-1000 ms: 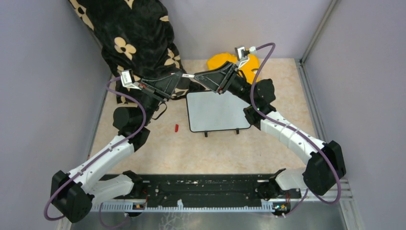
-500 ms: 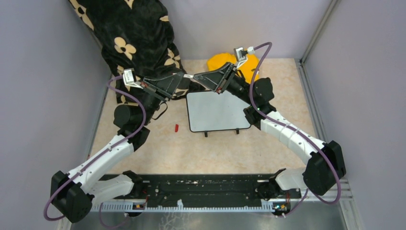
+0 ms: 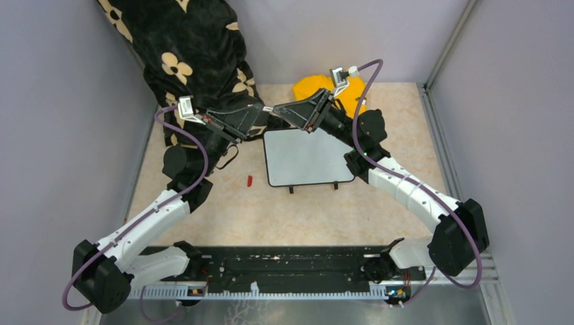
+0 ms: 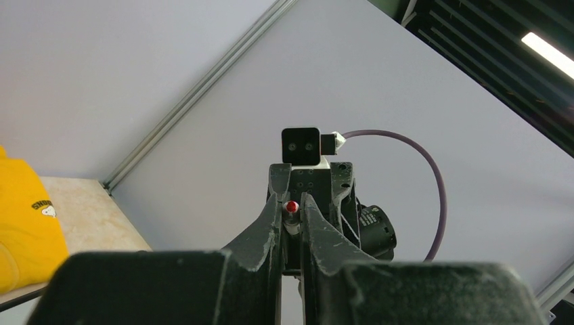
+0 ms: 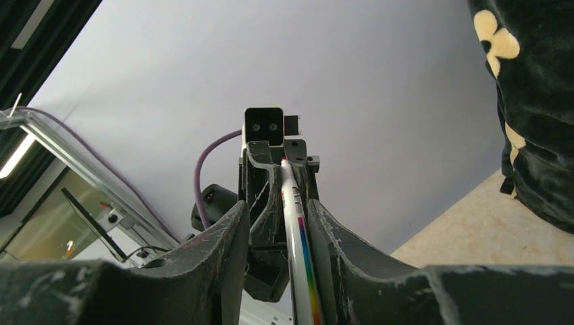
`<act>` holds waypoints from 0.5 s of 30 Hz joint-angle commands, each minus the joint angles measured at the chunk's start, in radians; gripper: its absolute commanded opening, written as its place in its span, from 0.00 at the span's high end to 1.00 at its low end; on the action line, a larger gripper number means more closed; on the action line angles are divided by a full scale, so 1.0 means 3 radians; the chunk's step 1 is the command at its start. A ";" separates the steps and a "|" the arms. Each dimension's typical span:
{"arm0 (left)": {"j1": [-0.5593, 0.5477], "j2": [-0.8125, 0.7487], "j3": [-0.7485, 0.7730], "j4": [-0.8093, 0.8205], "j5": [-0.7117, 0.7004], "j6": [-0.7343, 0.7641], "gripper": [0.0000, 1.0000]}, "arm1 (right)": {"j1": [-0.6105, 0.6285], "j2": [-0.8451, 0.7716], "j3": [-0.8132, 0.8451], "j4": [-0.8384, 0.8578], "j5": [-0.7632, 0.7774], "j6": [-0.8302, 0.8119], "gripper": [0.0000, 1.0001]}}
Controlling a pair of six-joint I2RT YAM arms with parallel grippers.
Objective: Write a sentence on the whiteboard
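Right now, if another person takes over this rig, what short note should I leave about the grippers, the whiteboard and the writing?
Left gripper: shut on the red end of the marker, in the air near the far left corner of the whiteboard.
Right gripper: the marker lies lengthwise between its fingers; I cannot tell if it grips.
The whiteboard lies flat on the table, blank. A small red piece, perhaps the cap, lies left of it.
Done: marker is off the table. To do: the whole sentence.

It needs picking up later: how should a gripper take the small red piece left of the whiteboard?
Probably from straight above, fingers closing across the narrow width of the red piece: it lies flat on the table, long axis roughly near-to-far, clear of the whiteboard.
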 commanded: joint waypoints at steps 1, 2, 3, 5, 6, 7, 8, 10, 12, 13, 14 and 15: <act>-0.0013 0.0026 0.0085 -0.0096 0.0099 0.0018 1.00 | -0.0020 -0.0085 0.0133 0.0183 -0.0004 -0.0027 0.63; -0.0015 0.0016 0.0085 -0.0097 0.0099 0.0016 1.00 | -0.0020 -0.0090 0.0130 0.0180 -0.0007 -0.0026 0.63; -0.0012 0.0009 0.0081 -0.0098 0.0099 0.0012 1.00 | -0.0016 -0.0091 0.0127 0.0180 -0.0012 -0.0027 0.62; -0.0016 -0.0006 0.0073 -0.0107 0.0099 0.0016 1.00 | -0.0019 -0.0090 0.0112 0.0198 -0.0017 -0.0007 0.64; -0.0013 -0.0011 0.0071 -0.0113 0.0099 0.0016 1.00 | -0.0020 -0.0093 0.0100 0.0223 -0.0021 0.0007 0.65; -0.0016 -0.0015 0.0065 -0.0119 0.0099 0.0016 1.00 | -0.0016 -0.0086 0.0092 0.0243 -0.0022 0.0022 0.67; -0.0014 -0.0020 0.0058 -0.0119 0.0099 0.0016 1.00 | -0.0017 -0.0086 0.0079 0.0261 -0.0020 0.0031 0.68; -0.0016 -0.0028 0.0042 -0.0118 0.0090 0.0016 1.00 | -0.0020 -0.0085 0.0066 0.0271 -0.0009 0.0036 0.70; -0.0012 -0.0034 0.0027 -0.0117 0.0077 0.0016 1.00 | -0.0016 -0.0083 0.0072 0.0271 -0.0002 0.0035 0.71; -0.0016 -0.0035 0.0022 -0.0115 0.0079 0.0016 1.00 | -0.0015 -0.0080 0.0071 0.0273 -0.0002 0.0039 0.72; -0.0013 -0.0033 0.0022 -0.0118 0.0079 0.0016 1.00 | -0.0019 -0.0081 0.0070 0.0272 -0.0002 0.0040 0.73; -0.0015 -0.0036 0.0021 -0.0119 0.0079 0.0016 1.00 | -0.0020 -0.0085 0.0070 0.0272 -0.0002 0.0040 0.73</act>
